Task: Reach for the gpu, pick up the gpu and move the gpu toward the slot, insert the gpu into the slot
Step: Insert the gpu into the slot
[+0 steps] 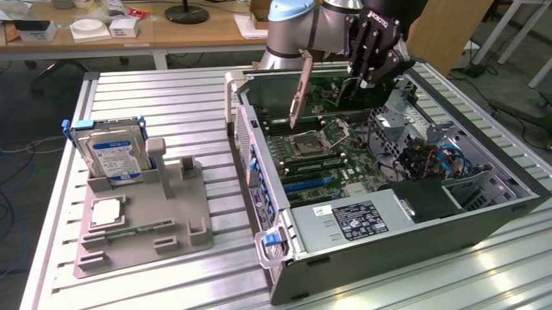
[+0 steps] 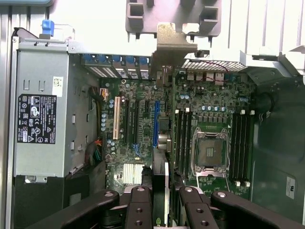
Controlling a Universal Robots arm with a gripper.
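Note:
My gripper (image 1: 373, 61) hangs over the open computer case and is shut on the gpu (image 1: 355, 90), a dark card held on edge above the green motherboard (image 1: 345, 161). Its silver bracket (image 1: 298, 90) points down toward the board near the case's back wall. In the wrist view the gpu (image 2: 161, 164) shows edge-on between my fingers (image 2: 140, 202), and its bracket (image 2: 175, 45) lies at the far end. My gripper (image 2: 162, 195) holds it well clear of the long blue slot (image 2: 156, 124), still apart from the board. That blue slot (image 1: 309, 185) sits near the power supply.
The grey power supply (image 1: 362, 219) fills the case's near end. A processor socket (image 2: 209, 152) and black memory strips (image 2: 183, 138) flank the slot. A white connector (image 2: 116, 119) lies beside it. Outside, a grey holder (image 1: 142, 226) carries a hard drive (image 1: 116, 155) and a processor chip (image 1: 105, 212).

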